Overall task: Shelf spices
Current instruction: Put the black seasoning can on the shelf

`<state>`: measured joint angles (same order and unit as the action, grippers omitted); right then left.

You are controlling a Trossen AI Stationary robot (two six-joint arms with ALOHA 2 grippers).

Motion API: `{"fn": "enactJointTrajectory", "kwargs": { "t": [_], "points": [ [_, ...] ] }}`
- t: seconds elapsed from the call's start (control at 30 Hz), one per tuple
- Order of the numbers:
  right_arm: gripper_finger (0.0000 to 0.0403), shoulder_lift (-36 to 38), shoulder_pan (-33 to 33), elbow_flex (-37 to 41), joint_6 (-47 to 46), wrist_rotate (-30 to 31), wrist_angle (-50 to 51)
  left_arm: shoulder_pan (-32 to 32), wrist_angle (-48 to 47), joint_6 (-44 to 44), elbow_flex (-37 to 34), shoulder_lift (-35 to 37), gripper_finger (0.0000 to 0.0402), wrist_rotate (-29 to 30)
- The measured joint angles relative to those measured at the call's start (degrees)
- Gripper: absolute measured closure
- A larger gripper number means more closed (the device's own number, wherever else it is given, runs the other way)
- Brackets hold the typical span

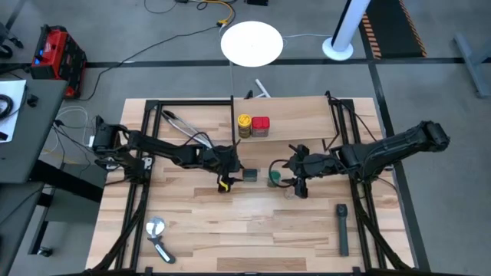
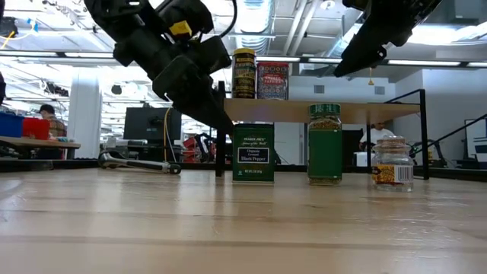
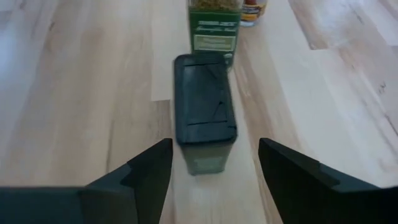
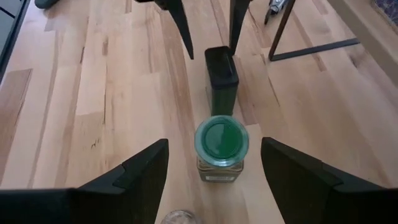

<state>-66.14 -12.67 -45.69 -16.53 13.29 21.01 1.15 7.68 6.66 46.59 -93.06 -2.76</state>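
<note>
The shelf (image 1: 291, 115) stands at the table's far middle, a light board on black uprights. On it sit the yellow jar (image 1: 244, 125) and the red tin (image 1: 261, 126). On the table in front stand the dark tin (image 3: 204, 112), the green-lidded jar (image 4: 221, 140) and the small clear jar (image 2: 393, 164), in a row. My left gripper (image 3: 214, 149) is open, raised just left of the dark tin, fingers toward it. My right gripper (image 4: 214, 149) is open above and right of the green-lidded jar.
Metal tongs (image 1: 184, 126) lie to the left of the shelf. A round-headed metal tool (image 1: 157, 236) lies near the front left, and a long black bar tool (image 1: 342, 228) near the front right. Bare tabletop spreads across the near middle.
</note>
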Motion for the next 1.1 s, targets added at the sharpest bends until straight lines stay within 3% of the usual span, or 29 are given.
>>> {"fn": "enactJointTrajectory", "kwargs": {
  "t": [1.1],
  "points": [
    [0.0143, -2.6, -0.1, 0.0, -2.5, 0.0, -0.5, 0.0, 6.6, -3.9, 0.0, -1.4, 0.0173, 1.8]
  ]
}}
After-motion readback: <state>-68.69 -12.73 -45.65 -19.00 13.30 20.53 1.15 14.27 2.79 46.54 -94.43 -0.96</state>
